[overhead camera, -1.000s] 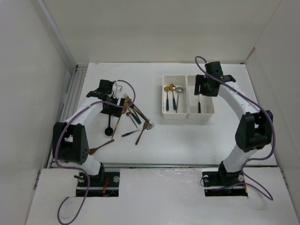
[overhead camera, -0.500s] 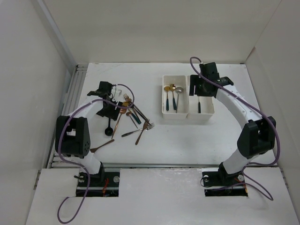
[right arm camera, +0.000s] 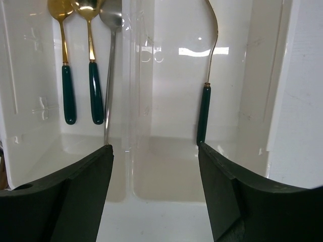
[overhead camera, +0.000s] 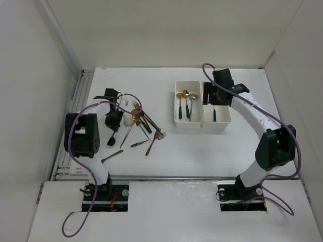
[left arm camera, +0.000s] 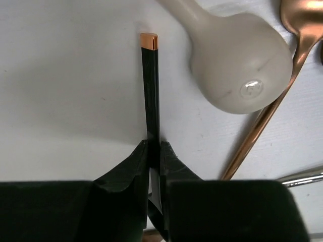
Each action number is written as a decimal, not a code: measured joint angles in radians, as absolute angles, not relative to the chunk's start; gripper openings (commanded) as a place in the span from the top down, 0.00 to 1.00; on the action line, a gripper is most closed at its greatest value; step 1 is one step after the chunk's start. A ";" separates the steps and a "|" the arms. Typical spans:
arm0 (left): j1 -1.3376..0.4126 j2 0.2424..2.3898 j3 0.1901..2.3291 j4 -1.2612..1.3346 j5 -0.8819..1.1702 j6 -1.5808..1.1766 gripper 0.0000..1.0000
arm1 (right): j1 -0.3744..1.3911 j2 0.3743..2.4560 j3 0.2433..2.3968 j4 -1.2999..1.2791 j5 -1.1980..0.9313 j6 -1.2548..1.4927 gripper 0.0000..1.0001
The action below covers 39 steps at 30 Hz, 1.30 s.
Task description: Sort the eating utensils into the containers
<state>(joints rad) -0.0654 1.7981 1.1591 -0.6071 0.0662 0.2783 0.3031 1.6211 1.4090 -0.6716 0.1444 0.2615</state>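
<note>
My left gripper [left arm camera: 153, 146] is shut on the dark handle of a utensil with a copper end cap [left arm camera: 150, 91], low over the table. In the top view this gripper [overhead camera: 112, 121] sits at the left edge of the pile of eating utensils [overhead camera: 144, 126]. The two joined white containers stand at centre right. Three spoons [right arm camera: 91, 75] lie in the left bin [overhead camera: 187, 82]. A single dark-handled fork [right arm camera: 203, 113] lies in the right bin [overhead camera: 224, 121]. My right gripper [right arm camera: 155, 151] hangs open and empty over the bins.
A white ceramic spoon [left arm camera: 237, 65] and a copper utensil [left arm camera: 267, 116] lie just right of the held handle. A brown spoon lies nearer the front. White walls enclose the table; a slotted rail [overhead camera: 75, 106] runs along its left side.
The left gripper's jaws have shut on the dark handle, and it has shifted slightly left. The right gripper has moved a little left over the bins, still open.
</note>
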 measured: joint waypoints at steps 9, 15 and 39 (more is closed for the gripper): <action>-0.039 1.760 1.289 -0.699 0.079 0.346 1.00 | 0.345 1.582 1.412 -0.673 0.131 0.241 0.26; -0.109 1.586 1.371 -0.688 0.050 0.566 1.00 | 0.453 1.520 1.453 -0.643 0.023 0.167 0.21; -0.588 0.982 0.939 -0.398 0.260 1.924 1.00 | 0.652 1.737 1.669 -0.498 -0.576 0.161 0.23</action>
<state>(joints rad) -0.5884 0.9825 0.9394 -0.3977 0.2604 1.9240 0.6518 1.7370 1.6688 -0.4976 -0.5762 0.1612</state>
